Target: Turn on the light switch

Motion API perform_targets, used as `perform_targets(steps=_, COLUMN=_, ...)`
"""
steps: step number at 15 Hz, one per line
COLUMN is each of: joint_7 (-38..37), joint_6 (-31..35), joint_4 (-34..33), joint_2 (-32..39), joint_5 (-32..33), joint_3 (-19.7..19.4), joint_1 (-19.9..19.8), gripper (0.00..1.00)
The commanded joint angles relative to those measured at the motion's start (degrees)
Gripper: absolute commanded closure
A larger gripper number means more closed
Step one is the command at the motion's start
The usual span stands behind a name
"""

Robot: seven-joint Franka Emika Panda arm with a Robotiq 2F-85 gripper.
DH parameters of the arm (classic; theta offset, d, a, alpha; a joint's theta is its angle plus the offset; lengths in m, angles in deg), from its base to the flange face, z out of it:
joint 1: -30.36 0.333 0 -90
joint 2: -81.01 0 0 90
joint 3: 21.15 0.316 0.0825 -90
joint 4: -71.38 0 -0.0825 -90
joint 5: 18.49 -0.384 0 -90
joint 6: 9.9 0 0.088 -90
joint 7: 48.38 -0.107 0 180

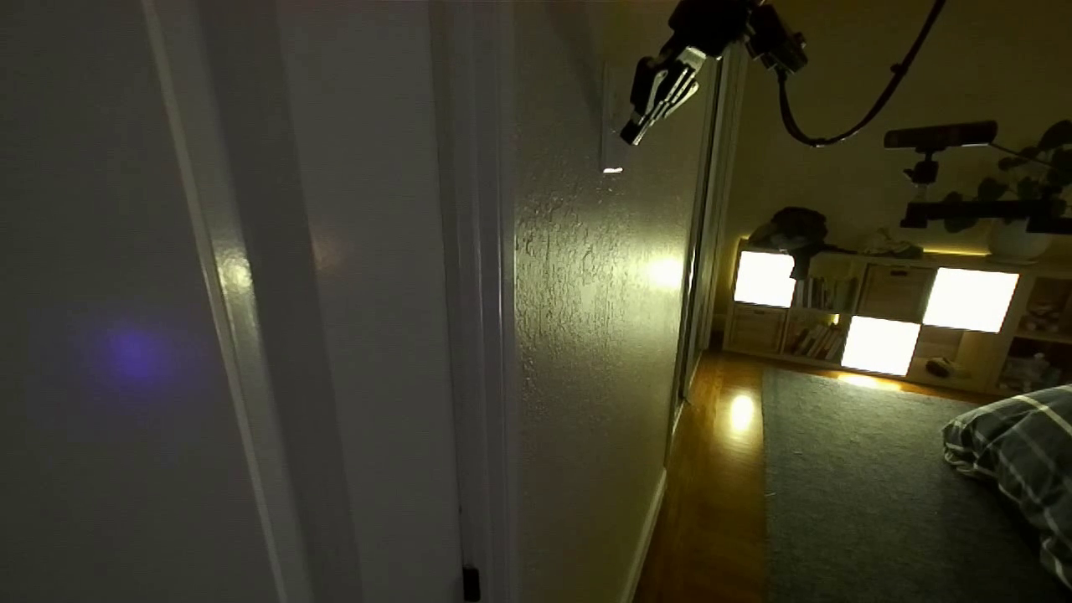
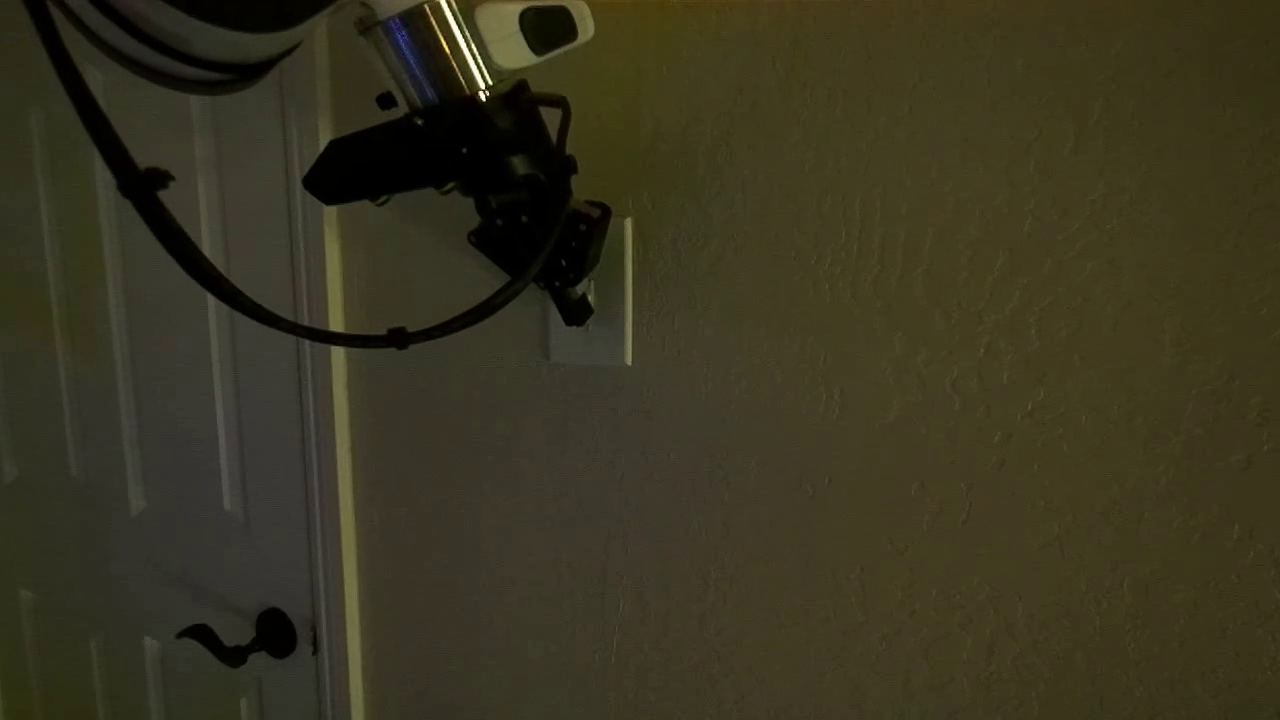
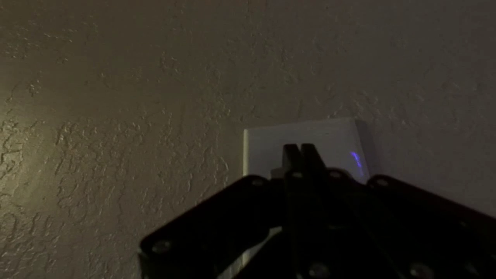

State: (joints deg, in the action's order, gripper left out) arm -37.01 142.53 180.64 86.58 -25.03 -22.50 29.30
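the textured wall [image 2: 850, 420] loomed dim, bordered by the door [image 2: 170, 400], while lit shelf cubbies [image 1: 878, 345] glowed down the room. the lone arm [image 2: 425, 50] leaned in from above, its gripper [image 2: 573, 308] slanting downward, jaws pressed together and pinching nothing that i could see.

the light switch [image 2: 608, 335] sat on that wall, near the door, right behind the fingertips [image 3: 292, 155]. its long axis ran upright, and its lower edge reached below the tips; whether they touched it, i couldn't tell.

it looked flat, pale and squared-off, partly hidden by the gripper, one long edge catching a thin line of light. a dull nub [image 3: 276, 173] just beside the fingertips, on the side away from the door, was perhaps its toggle, though too dark to be sure. i judged that a small sideways slip, then an upward nudge, was probably called for; the gloom suggested it was not on yet.
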Motion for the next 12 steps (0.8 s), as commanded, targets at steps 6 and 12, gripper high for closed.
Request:
perform_targets(steps=6, joint_7=1.29, joint_6=1.95, joint_4=0.12, joint_2=-1.08, joint_5=-1.03, joint_3=0.63, joint_1=-0.84, gripper=0.93)
perform_targets(steps=12, joint_7=-0.85, joint_6=-0.30, joint_4=2.62, joint_2=-3.76, joint_5=0.25, joint_3=0.36, joint_1=-0.52, gripper=0.93)
